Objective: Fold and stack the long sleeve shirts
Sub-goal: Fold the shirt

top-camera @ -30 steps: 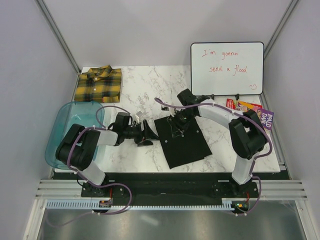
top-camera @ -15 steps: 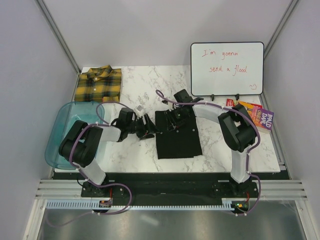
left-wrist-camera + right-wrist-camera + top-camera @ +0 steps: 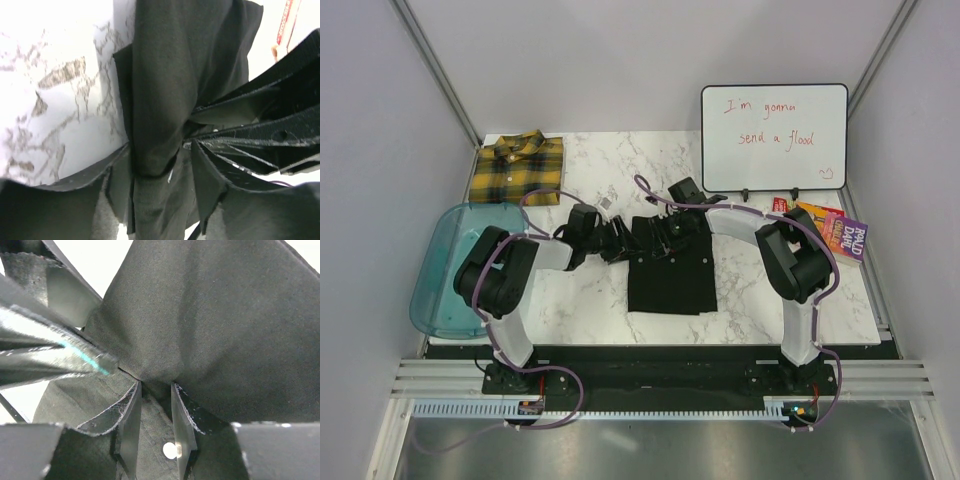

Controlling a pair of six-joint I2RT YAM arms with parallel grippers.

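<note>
1. black shirt (image 3: 670, 280) lay at centre, partly folded, not yet stacked.
2. plaid shirt (image 3: 518, 167) sat folded at 10 o'clock, done.
3. my right gripper (image 3: 156, 386) was on the black shirt's upper-left middle.
4. my left gripper (image 3: 160, 150) straddled a fold beside it; i couldn't tell its grip.

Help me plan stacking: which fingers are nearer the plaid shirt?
Left: its fingers lie right of the plaid shirt, at the black shirt's edge; the right fingers lie farther right.

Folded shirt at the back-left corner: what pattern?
Yellow-and-black plaid on the shirt; the top view shows it best.
</note>
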